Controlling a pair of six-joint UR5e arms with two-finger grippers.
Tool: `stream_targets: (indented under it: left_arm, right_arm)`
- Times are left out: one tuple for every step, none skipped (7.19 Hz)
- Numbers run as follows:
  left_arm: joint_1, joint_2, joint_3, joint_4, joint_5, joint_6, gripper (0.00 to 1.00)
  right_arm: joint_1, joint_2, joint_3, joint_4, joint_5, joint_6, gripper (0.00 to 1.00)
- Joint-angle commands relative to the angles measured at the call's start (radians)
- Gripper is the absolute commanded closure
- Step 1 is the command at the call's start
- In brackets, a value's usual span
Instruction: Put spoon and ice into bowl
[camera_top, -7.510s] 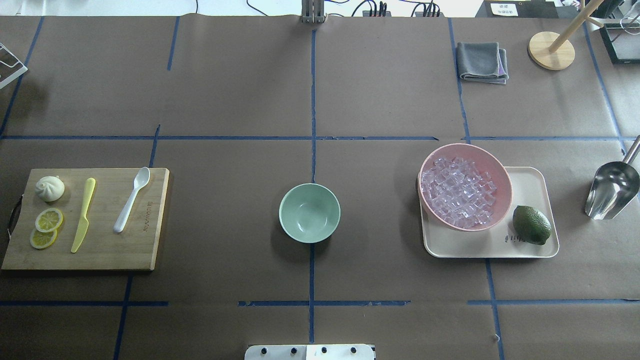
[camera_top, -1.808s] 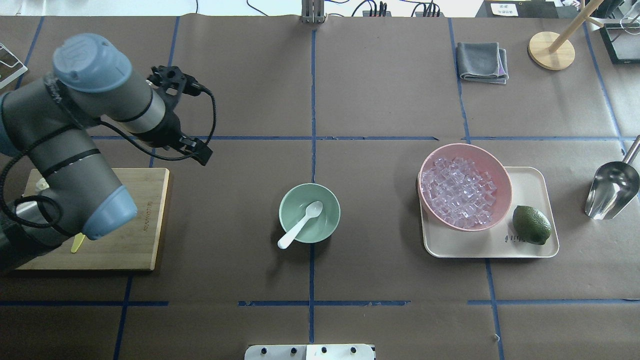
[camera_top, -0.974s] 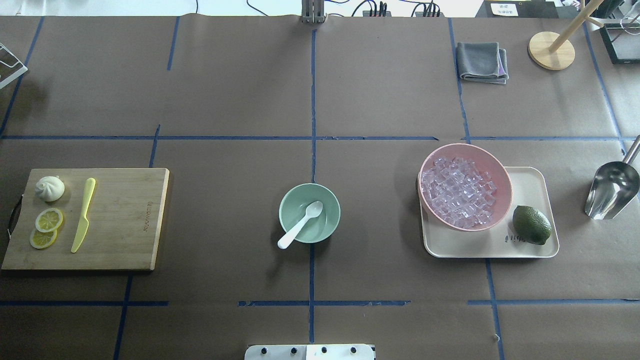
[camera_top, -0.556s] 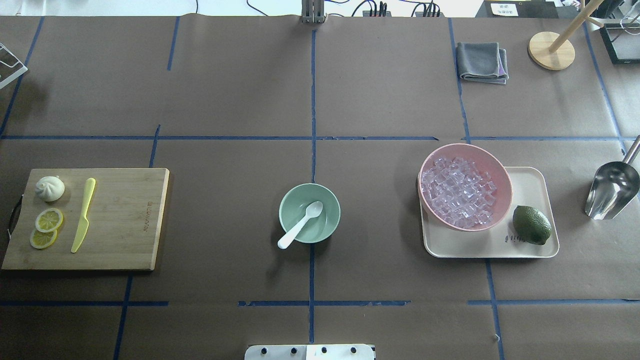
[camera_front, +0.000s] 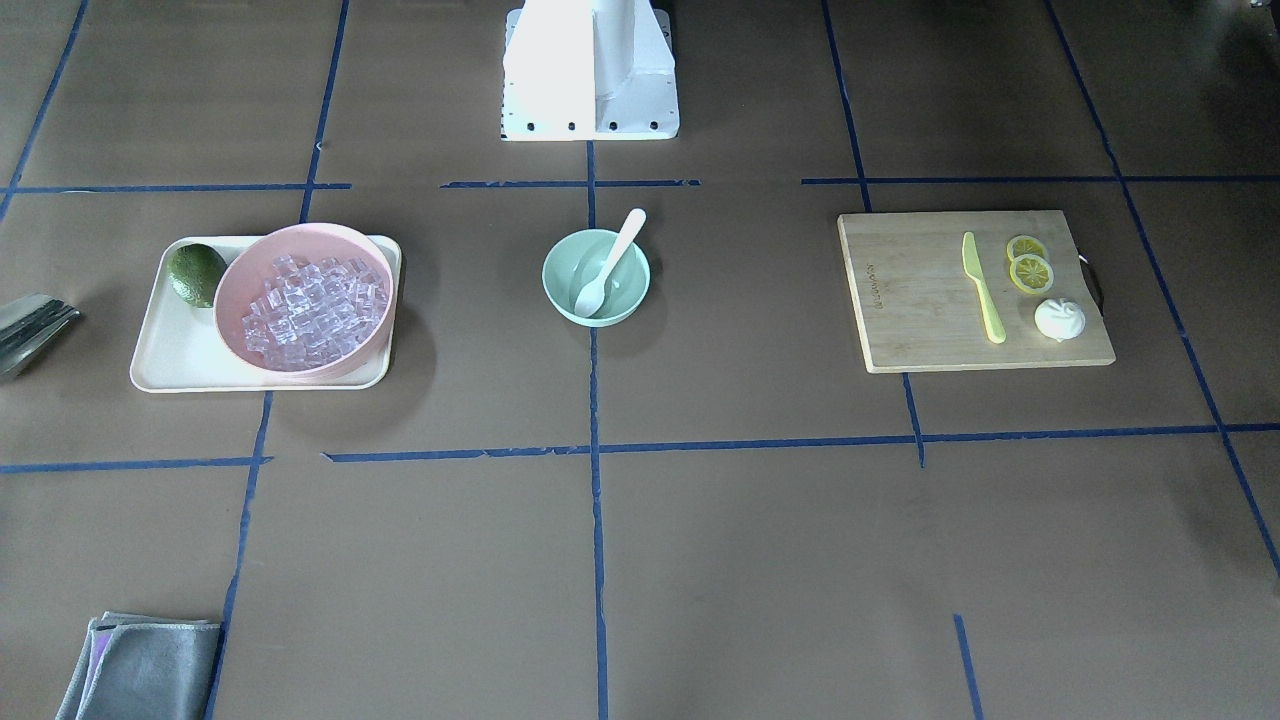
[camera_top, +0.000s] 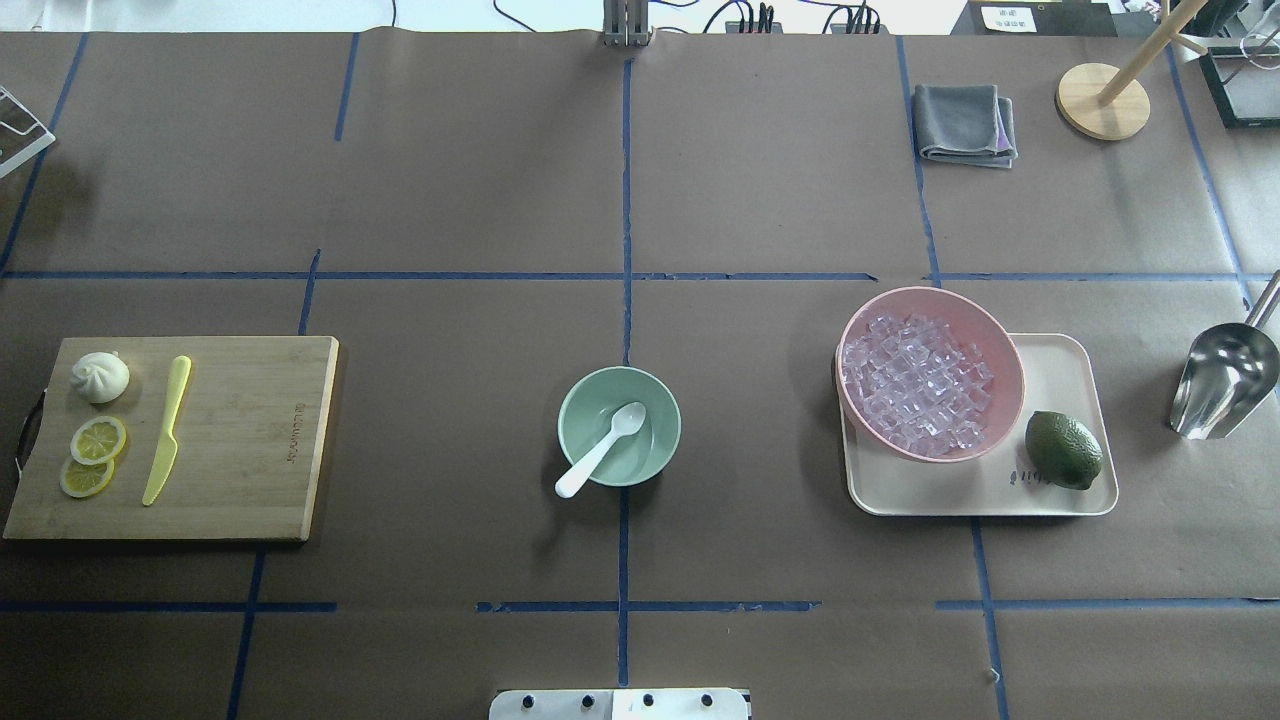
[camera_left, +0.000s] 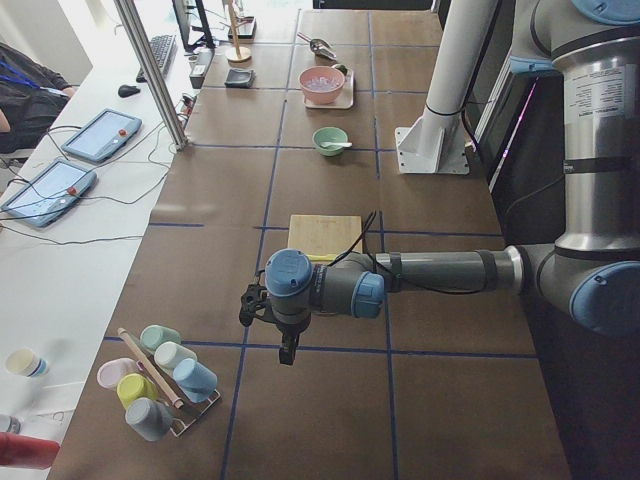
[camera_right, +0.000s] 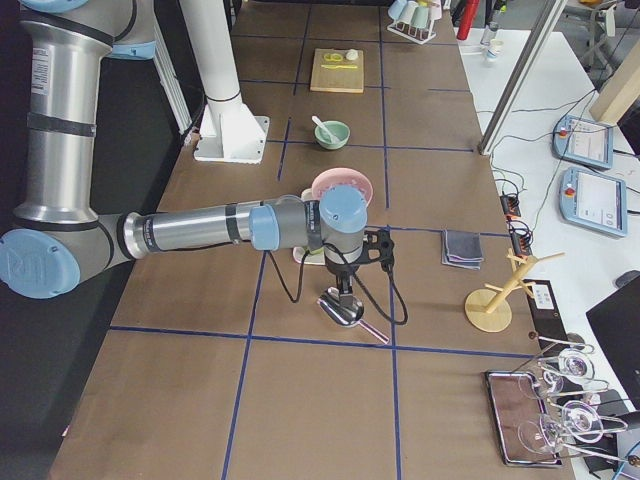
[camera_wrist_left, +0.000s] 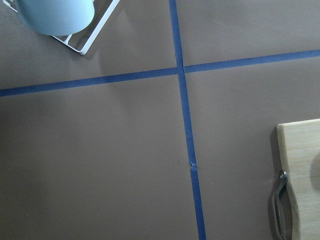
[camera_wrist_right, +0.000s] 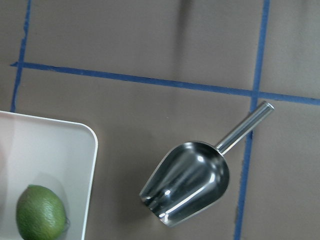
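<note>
Now the spoon is in; the ice is next.
Front-facing: the spoon (camera_front: 606, 266), on the cutting board (camera_front: 920, 300) seconds ago, lies scoop-down in the bowl (camera_front: 632, 290), handle over the rim; the ice (camera_front: 305, 310) all sits in the pink bowl (camera_front: 300, 229). Overhead: neither arm shows, though the left arm was over the board shortly before. Left side: the left gripper (camera_left: 287, 356) hangs over bare counter (camera_left: 200, 280) near a cup rack (camera_left: 160, 375), bowl and spoon far beyond it; open or closed cannot be told. Right side: the right gripper (camera_right: 343, 292) hangs just above the metal scoop (camera_right: 342, 309), the ice close behind it; its state cannot be told either. Right wrist: the scoop lies below, untouched. Half done, apparently; scooping looks next.
</note>
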Motion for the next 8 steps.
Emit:
stream_targets:
  left_arm:
    - [-0.001,0.004,-0.004,-0.003,-0.009,0.000,0.00]
    - [-0.001,0.001,-0.004,-0.003,-0.009,0.000,0.00]
    - [-0.001,0.003,-0.004,-0.003,-0.009,0.000,0.00]
    - [-0.001,0.003,-0.004,-0.003,-0.010,0.000,0.00]
    - [-0.001,0.003,-0.002,-0.003,-0.009,0.000,0.00]
    - [-0.001,0.003,-0.002,-0.003,-0.010,0.000,0.00]
    - [-0.001,0.001,-0.001,-0.003,-0.010,0.000,0.00]
    - [-0.001,0.001,-0.001,-0.003,-0.010,0.000,0.00]
  right_arm:
    - [-0.162,0.042,0.046,0.191,-0.018,0.341,0.00]
    - [-0.236,0.065,0.052,0.241,-0.061,0.414,0.00]
    - [-0.314,0.106,0.078,0.239,-0.099,0.418,0.00]
    - [-0.382,0.122,0.095,0.239,-0.130,0.418,0.00]
    - [-0.474,0.123,0.115,0.239,-0.244,0.420,0.00]
    - [-0.594,0.236,0.090,0.226,-0.359,0.423,0.00]
    - [-0.617,0.285,0.112,0.159,-0.361,0.492,0.00]
    - [-0.655,0.297,0.138,0.105,-0.373,0.502,0.00]
